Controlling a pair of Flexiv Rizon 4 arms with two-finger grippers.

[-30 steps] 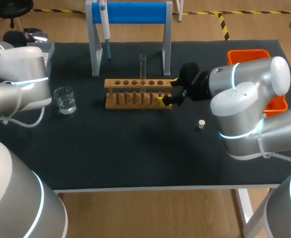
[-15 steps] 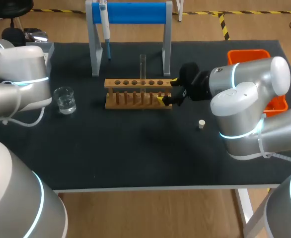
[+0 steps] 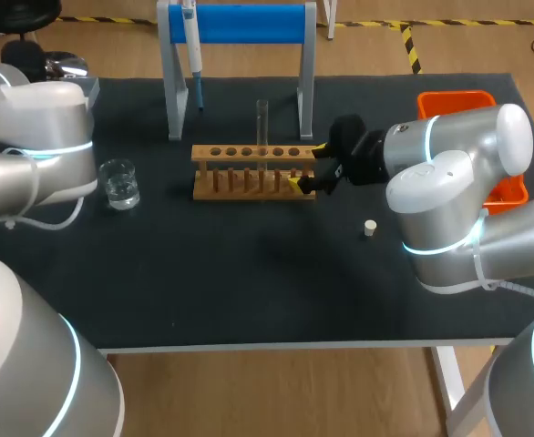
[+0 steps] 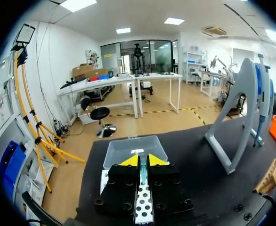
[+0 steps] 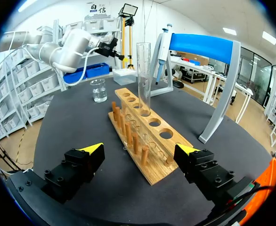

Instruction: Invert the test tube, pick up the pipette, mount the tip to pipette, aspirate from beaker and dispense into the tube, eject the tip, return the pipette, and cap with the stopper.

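The jaws of the right gripper (image 3: 307,165) are standing wide apart, straddling the right-hand end of the wooden test tube rack (image 3: 249,182) just right of the frame's centre and gripping nothing. In the right wrist view the rack's end is lying between the two fingers with a gap on each side.

The test tube (image 3: 261,127) is standing upright in one of the rack's holes near the middle of the row, ahead of those jaws along the rack. Its long axis is running straight up. It is showing as clear, empty-looking glass with an open rim at the top, so I am judging the turning-over to be finished.

The pipette (image 3: 191,45) is hanging nose down from the left end of the blue-barred stand (image 3: 249,23) at the upper middle of the frame, with its long axis vertical too.

The left gripper (image 4: 142,161) is sitting at the far upper left over a clear plastic box (image 4: 133,150), its jaws drawn together on a thin bluish pipette tip. The pipette is lying ahead of it and off to one side. I am reckoning that arm the nearer one for the pick-up.

The beaker (image 3: 118,182) is waiting at the left of the worktop and the stopper (image 3: 370,228) at the lower right of the rack.
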